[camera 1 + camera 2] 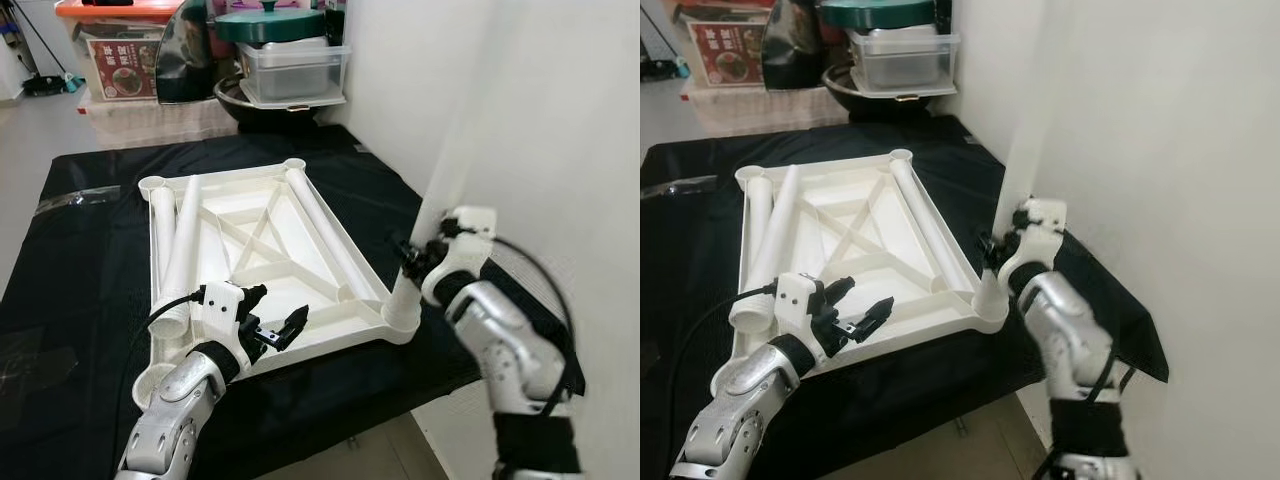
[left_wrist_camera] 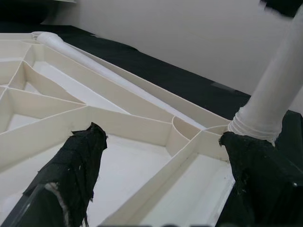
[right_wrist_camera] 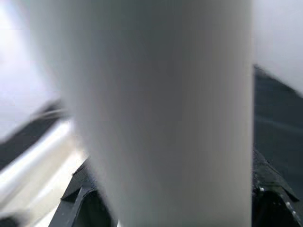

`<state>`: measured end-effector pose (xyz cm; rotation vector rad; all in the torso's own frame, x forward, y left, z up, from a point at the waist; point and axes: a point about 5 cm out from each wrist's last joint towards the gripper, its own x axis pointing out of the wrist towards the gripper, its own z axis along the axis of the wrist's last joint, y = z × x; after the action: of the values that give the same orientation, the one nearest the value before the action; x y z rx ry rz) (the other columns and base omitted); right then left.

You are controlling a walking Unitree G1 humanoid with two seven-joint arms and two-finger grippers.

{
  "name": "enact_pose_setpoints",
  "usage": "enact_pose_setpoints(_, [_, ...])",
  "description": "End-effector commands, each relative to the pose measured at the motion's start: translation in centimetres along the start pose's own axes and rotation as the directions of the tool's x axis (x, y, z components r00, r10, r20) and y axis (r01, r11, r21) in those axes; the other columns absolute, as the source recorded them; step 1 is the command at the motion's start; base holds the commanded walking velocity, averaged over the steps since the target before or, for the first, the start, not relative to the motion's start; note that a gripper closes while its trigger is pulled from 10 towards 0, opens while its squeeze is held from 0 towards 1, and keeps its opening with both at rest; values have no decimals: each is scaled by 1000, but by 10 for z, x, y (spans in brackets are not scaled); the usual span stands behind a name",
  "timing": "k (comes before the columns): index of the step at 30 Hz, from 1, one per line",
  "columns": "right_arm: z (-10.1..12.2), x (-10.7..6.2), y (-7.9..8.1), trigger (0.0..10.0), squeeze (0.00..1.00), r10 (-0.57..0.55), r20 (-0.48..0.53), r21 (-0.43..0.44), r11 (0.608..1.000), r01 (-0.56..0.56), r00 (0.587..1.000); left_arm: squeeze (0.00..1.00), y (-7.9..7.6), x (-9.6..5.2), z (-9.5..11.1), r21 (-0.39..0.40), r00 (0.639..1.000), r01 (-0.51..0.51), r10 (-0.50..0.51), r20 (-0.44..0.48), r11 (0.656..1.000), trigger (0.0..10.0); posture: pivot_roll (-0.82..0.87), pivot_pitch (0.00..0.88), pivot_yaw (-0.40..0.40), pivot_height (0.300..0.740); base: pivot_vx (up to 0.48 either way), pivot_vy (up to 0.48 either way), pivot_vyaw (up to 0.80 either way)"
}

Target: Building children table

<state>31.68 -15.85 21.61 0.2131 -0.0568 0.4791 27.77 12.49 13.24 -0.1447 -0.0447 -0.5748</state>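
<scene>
Right gripper clamps an upright white leg seated in the upturned tabletop's near corner socket on black cloth; left gripper hovers open alongside. Any tilt could jam the leg.

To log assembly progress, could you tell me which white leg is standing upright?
The leg in the tabletop's near right corner socket, held by the right gripper; the others lie flat inside.

White tabletop and legs — black cloth, black-fingered pincers.
</scene>
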Motion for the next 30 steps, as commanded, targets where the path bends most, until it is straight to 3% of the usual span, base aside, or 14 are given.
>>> enact_pose_setpoints(1, [12,-4,34,10000,0,324,30,-26,946,-323,946,0,1,-1,-2,-9,1000,-5,5,0,1000,10000,19,0,-63,740,0,0,0])
enact_pose_setpoints(7, [-8,-23,62,10000,0,590,-104,-60,799,-598,800,0,0,-1,-2,-12,1000,0,0,4,1000,10000,28,0,-70,740,0,0,0])
enact_pose_setpoints(8, [-21,-24,65,5216,0,602,-151,-61,786,-615,784,0,0,-1,-2,-12,1000,2,-2,5,1000,10000,33,0,-74,740,0,0,0])
enact_pose_setpoints(9, [-28,-25,67,5216,0,603,-180,-61,782,-620,777,0,-1,-1,-1,-12,1000,3,-2,6,1000,10000,33,0,-74,740,0,0,0])
enact_pose_setpoints(10, [-38,-20,63,0,0,552,-212,-66,815,-576,806,0,-1,-2,-1,-13,1000,3,-3,7,1000,10000,36,0,-75,740,0,0,0])
enact_pose_setpoints(13, [-54,-1,37,0,0,270,-265,-53,954,-294,926,0,-2,-2,0,-14,1000,4,-4,9,1000,10000,35,0,-75,740,0,0,0])
enact_pose_setpoints(16, [-61,6,13,0,0,28,-296,-48,998,-44,955,0,-2,-3,0,-15,1000,4,-4,10,1000,10000,33,0,-75,740,0,0,0])
enact_pose_setpoints(17, [-63,6,-5,0,0,-152,-289,-54,988,142,945,0,-2,-4,0,-16,1000,4,-4,11,1000,10000,32,0,-72,740,0,0,0])
enact_pose_setpoints(18, [-63,6,-5,0,0,-152,-289,-54,988,142,945,0,-2,-4,0,-16,1000,4,-4,11,1000,10000,32,0,-72,740,0,0,0])
enact_pose_setpoints(19, [-63,-1,-23,0,0,-355,-270,-57,934,354,895,0,-2,-4,0,-17,1000,4,-4,11,1000,10000,35,0,-73,740,0,0,0])
enact_pose_setpoints(21, [-64,-16,-38,0,0,-572,-249,-59,814,577,782,0,-2,-4,1,-17,1000,4,-4,11,1000,10000,34,0,-72,740,0,0,0])
enact_pose_setpoints(24, [-63,-23,-32,0,0,-614,-235,-77,784,616,753,0,-1,-4,1,-17,1000,4,-4,10,1000,10000,33,0,-69,740,0,0,0])
enact_pose_setpoints(25, [-58,-13,-1,10000,0,-477,-214,-81,878,471,852,0,-1,-5,1,-17,1000,3,-3,9,1000,10000,28,0,-63,740,0,0,0])
enact_pose_setpoints(30, [-51,-6,20,10000,0,-356,-162,-80,935,347,921,0,0,-5,1,-17,1000,3,-3,8,1000,10000,24,0,-59,740,0,0,0])
